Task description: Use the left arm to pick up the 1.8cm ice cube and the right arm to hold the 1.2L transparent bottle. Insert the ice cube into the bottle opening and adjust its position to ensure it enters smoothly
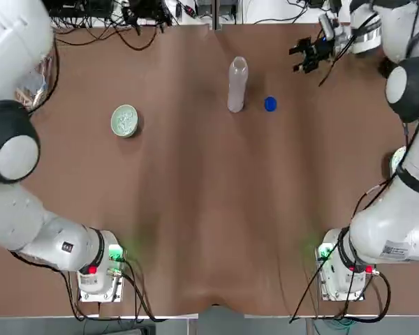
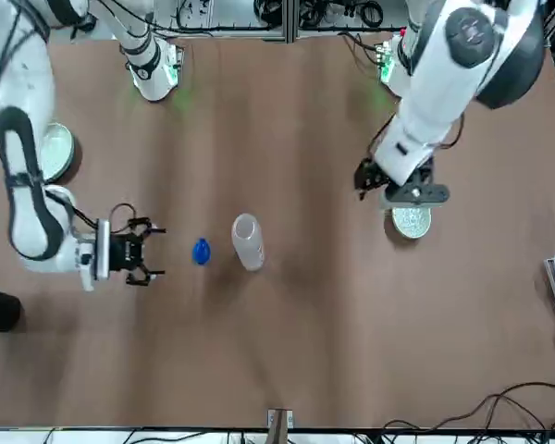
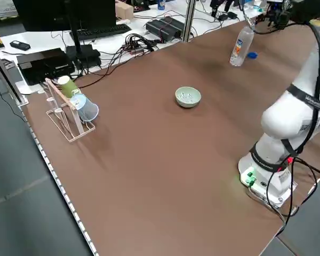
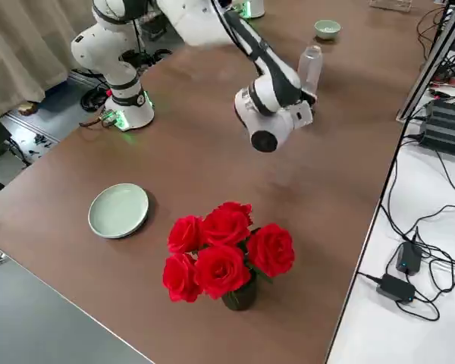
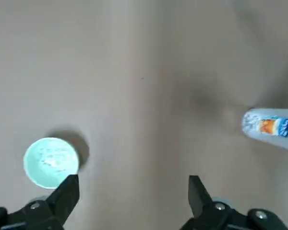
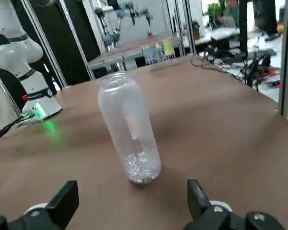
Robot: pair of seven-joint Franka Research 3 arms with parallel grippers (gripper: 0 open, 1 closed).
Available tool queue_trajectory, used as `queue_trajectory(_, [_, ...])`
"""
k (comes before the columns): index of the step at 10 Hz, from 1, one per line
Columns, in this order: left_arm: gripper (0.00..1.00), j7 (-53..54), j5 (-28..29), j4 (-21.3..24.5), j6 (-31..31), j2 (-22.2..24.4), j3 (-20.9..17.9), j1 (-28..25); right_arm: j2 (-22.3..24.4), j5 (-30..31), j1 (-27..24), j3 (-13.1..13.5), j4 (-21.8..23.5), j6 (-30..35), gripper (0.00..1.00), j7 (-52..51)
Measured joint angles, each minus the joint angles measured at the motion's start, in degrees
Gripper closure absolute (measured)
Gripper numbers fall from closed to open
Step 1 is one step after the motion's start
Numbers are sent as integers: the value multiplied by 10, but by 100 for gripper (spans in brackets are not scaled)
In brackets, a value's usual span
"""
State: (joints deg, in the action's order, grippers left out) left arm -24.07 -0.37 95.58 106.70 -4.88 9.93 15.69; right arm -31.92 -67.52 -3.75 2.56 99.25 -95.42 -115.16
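Red roses in a dark vase stand nearest the right side camera, with a pale green plate just beside them on the brown table. That surface is bare across its middle and wrinkled along the near edge between the two arm bases.

Landmark: the transparent bottle, upright and uncapped, on the far central part of the table. A blue cap lies just beside it on the right arm's side. A pale green bowl sits well apart from the bottle on the left arm's side, holding small whitish pieces; no single ice cube can be told apart among them.

The right gripper hangs level, near the bottle beyond the cap, fingers spread wide and empty, clear of the bottle. The left gripper hovers above the bowl, well apart from the bottle, fingers spread wide with nothing between them.

Beyond the table's far edge from the bottle run black cables, a keyboard and black boxes. A wire cup rack stands by the table's left edge, well away from the bottle. Open table lies between bottle and bowl and on the whole near half.
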Motion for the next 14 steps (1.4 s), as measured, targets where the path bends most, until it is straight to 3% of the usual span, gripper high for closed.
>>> queue_trajectory(2, [0, 39, 0, 35, -26, 45, -1, -21, 56, 87, 8, 0, -1, -10, 0, 184])
queue_trajectory(4, [0, 98, 0, 41, -55, 69, -1, -62, 102, 153, 21, 7, -2, -31, 0, 328])
queue_trajectory(6, [0, 163, 0, 41, -80, 79, -2, -105, 148, 245, 51, 59, -4, -39, 0, 453])
queue_trajectory(8, [0, 206, 0, 32, -83, 80, -4, -134, 208, 372, 59, 66, -6, -33, 0, 644])
queue_trajectory(11, [0, 210, 0, 15, -88, 78, -5, -153, 229, 506, 66, 69, -13, -48, 0, 826])
queue_trajectory(14, [0, 211, -5, 11, -88, 77, -6, -171, 257, 607, 61, 79, -47, -47, 0, 1009])
